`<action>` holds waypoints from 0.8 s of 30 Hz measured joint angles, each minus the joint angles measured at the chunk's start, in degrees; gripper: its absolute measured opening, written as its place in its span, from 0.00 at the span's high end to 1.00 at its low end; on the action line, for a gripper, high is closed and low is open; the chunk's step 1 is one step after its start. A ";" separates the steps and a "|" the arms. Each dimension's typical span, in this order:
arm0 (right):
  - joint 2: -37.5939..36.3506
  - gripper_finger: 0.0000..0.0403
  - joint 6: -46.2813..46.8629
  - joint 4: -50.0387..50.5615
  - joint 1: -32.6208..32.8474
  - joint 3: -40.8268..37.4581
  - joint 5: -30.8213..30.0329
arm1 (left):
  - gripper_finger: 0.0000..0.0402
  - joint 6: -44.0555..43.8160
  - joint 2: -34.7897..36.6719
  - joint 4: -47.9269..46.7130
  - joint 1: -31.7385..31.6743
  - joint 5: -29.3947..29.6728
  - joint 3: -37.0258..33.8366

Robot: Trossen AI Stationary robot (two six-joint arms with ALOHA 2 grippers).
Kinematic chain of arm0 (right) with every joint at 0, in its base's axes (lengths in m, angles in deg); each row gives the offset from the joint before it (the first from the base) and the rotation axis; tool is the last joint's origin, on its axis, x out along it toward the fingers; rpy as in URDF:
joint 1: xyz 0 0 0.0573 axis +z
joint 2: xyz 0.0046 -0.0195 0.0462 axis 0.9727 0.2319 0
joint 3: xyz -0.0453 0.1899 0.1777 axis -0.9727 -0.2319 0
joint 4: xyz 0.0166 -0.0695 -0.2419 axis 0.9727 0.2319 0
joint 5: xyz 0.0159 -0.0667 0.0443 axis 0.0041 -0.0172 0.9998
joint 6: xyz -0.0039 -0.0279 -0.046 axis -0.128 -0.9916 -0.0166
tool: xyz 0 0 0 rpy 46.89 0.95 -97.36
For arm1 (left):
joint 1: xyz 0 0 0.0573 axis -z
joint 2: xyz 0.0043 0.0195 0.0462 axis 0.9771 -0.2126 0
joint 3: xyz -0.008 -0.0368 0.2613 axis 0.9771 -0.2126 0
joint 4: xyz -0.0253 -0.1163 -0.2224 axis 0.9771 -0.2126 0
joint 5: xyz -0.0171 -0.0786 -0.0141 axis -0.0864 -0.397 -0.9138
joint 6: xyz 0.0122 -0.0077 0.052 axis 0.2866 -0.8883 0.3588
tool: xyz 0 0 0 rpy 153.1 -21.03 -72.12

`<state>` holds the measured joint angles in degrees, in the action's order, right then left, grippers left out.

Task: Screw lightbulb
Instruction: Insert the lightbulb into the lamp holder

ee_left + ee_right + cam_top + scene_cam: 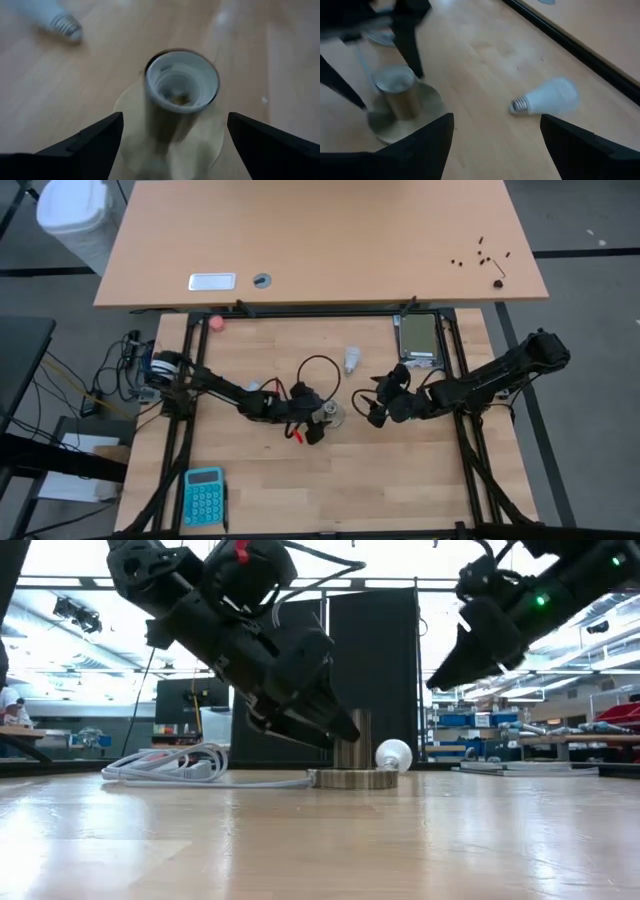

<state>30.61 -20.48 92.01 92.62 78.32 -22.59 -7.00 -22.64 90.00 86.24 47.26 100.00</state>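
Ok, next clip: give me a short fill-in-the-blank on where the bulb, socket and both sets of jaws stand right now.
1. The lightbulb lies on its ____ on the table, apart from the socket.
2. The socket's opening is ____, with no bulb in it.
3. The left gripper has its jaws ____, one on each side of the socket.
4. The right gripper holds ____ between its open jaws.

Missing words: side; empty; open; nothing
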 joint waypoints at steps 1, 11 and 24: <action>0.01 0.23 0.63 -0.02 0.21 -0.70 -0.69 | 0.10 -0.84 0.54 -0.56 0.00 0.01 0.00; 0.04 0.23 10.41 -2.12 0.99 -5.82 -0.89 | 0.14 2.18 3.80 -16.61 -1.56 4.30 10.56; -1.87 0.23 24.18 7.64 6.11 -6.10 -6.12 | 0.18 15.21 -9.15 -31.36 -10.05 -1.98 33.38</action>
<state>28.74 3.70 99.65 98.73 72.23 -28.71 8.21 -31.79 58.64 76.19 45.28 133.38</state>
